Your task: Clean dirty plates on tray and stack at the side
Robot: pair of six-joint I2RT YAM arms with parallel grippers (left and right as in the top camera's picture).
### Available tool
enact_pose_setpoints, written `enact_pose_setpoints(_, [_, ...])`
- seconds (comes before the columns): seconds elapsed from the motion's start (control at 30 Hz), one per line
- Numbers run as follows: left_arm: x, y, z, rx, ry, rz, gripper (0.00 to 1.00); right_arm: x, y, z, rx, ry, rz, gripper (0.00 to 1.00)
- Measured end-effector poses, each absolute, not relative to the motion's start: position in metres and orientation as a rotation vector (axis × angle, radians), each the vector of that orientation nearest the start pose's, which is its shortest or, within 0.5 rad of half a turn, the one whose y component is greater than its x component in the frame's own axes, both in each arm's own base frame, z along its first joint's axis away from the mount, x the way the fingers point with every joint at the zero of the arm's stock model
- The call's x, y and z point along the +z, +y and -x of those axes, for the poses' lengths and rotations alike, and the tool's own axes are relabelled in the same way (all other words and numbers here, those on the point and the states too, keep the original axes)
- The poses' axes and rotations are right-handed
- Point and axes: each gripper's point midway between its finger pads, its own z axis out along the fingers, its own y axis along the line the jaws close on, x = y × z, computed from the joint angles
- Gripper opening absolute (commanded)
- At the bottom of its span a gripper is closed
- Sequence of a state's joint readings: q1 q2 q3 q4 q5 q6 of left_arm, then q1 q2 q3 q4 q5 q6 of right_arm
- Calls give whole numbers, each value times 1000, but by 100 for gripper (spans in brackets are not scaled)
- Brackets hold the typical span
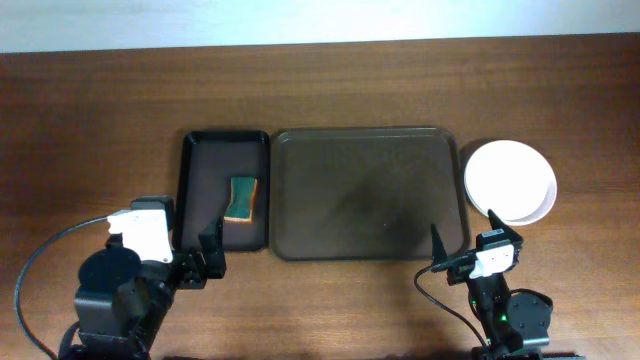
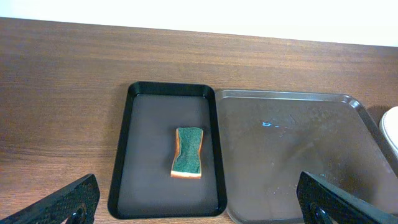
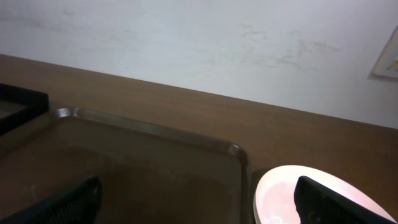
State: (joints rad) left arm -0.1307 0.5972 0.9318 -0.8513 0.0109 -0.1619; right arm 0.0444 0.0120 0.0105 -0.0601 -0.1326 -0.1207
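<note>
The large dark brown tray (image 1: 366,192) lies mid-table with no plates on it; it also shows in the left wrist view (image 2: 298,149) and the right wrist view (image 3: 143,168). The white plates (image 1: 510,181) sit as a stack on the table just right of the tray, also in the right wrist view (image 3: 283,193); a sliver shows in the left wrist view (image 2: 392,127). My left gripper (image 1: 208,258) is open and empty near the front of the narrow tray. My right gripper (image 1: 465,248) is open and empty at the big tray's front right corner.
A narrow black tray (image 1: 225,192) lies left of the big tray, touching it, with a green-and-orange sponge (image 1: 241,198) inside; both show in the left wrist view, the tray (image 2: 124,155) and the sponge (image 2: 188,152). A white wall runs behind the table.
</note>
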Motion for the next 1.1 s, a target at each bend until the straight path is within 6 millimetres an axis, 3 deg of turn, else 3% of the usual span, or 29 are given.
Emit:
enact_pose_setpoints(0.83, [273, -26, -222, -158, 2099, 44, 100, 161, 34, -244, 50, 1615, 235, 99])
enact_pose_setpoints(1.0, [256, -15, -225, -126, 2000, 91, 100, 161, 34, -244, 49, 1615, 235, 99])
enact_pose_setpoints(1.1, [233, -11, -230, -122, 1938, 107, 100, 161, 34, -244, 50, 1615, 236, 99])
